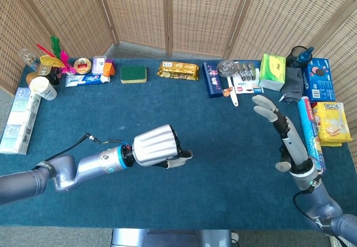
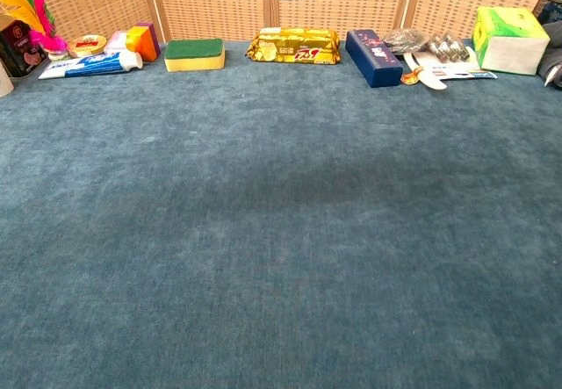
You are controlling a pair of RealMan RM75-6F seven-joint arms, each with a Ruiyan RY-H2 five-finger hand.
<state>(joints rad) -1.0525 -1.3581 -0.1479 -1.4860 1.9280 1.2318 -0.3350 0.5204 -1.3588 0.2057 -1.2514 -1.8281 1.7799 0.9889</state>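
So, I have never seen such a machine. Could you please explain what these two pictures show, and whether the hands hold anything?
This is a robot with two arms, each ending in a robot hand with fingers. One picture comes from a camera on its head and looks down on a blue table. The other comes from its chest and looks low across the same table.

In the head view, the left robot hand is over the middle of the table, and the right robot hand is near the right side with fingers spread. Neither holds anything.

Along the far edge lie small goods: toothpaste, a sponge, a yellow snack pack, a dark blue box and a green tissue box. More packets lie at the right edge.
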